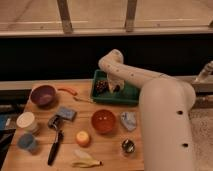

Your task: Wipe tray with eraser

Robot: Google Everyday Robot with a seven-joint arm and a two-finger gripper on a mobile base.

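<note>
The green tray (pixel 131 95) sits at the back of the wooden table, right of centre. My gripper (pixel 115 88) reaches down into the tray near its middle, at the end of the white arm (pixel 131 74). A dark, lumpy object (pixel 102 86) lies in the tray's left part, just left of the gripper. I cannot pick out an eraser; whatever is under the gripper is hidden by it.
On the table are a purple bowl (pixel 43 94), an orange-red carrot-like item (pixel 67 91), a blue sponge-like block (pixel 66 113), an orange bowl (pixel 103 121), a white cup (pixel 26 120), a blue cup (pixel 27 142), a black tool (pixel 54 147), an orange fruit (pixel 82 138) and a banana (pixel 85 161).
</note>
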